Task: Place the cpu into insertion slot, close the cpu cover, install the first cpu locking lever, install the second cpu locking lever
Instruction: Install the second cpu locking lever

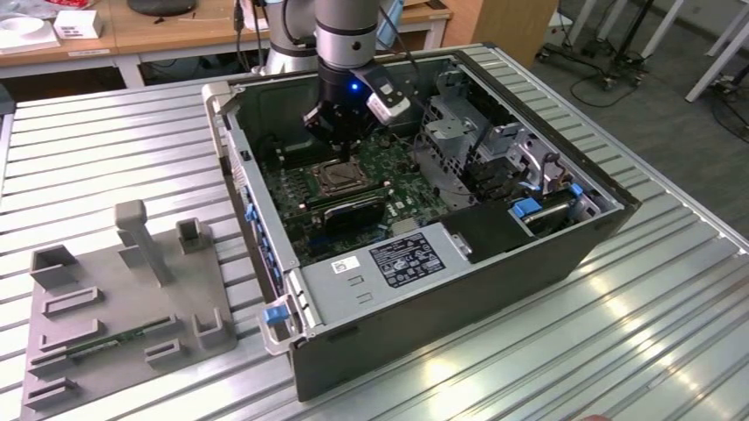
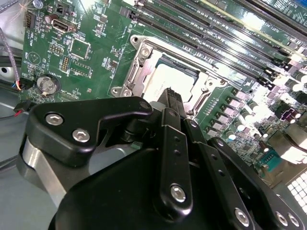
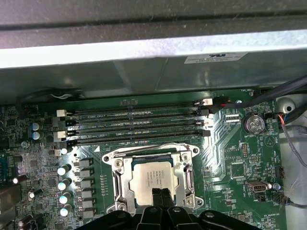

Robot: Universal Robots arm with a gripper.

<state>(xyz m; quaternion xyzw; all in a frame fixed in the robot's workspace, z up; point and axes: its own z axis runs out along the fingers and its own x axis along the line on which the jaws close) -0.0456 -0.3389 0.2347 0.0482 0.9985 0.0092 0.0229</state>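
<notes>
The cpu (image 3: 152, 176), a pale square chip, lies in the insertion slot on the green motherboard, also seen in the second wrist view (image 2: 168, 78). The cpu cover (image 3: 116, 178), a silvery frame with a square window, lies flat around it (image 2: 137, 64). My gripper (image 3: 161, 197) hangs just above the edge of the chip with its black fingers shut and nothing between them. In the second wrist view my gripper (image 2: 171, 95) hides part of the chip. In the exterior view my gripper (image 1: 342, 149) is inside the open computer case, over the socket (image 1: 339, 180).
Several long memory slots (image 3: 136, 125) run beside the socket, with a row of capacitors (image 3: 64, 184) on another side and a coin battery (image 3: 253, 123) nearby. Case walls (image 1: 240, 167) and a drive cage (image 1: 468, 132) surround the board. A grey fixture plate (image 1: 117, 307) lies at the exterior view's left.
</notes>
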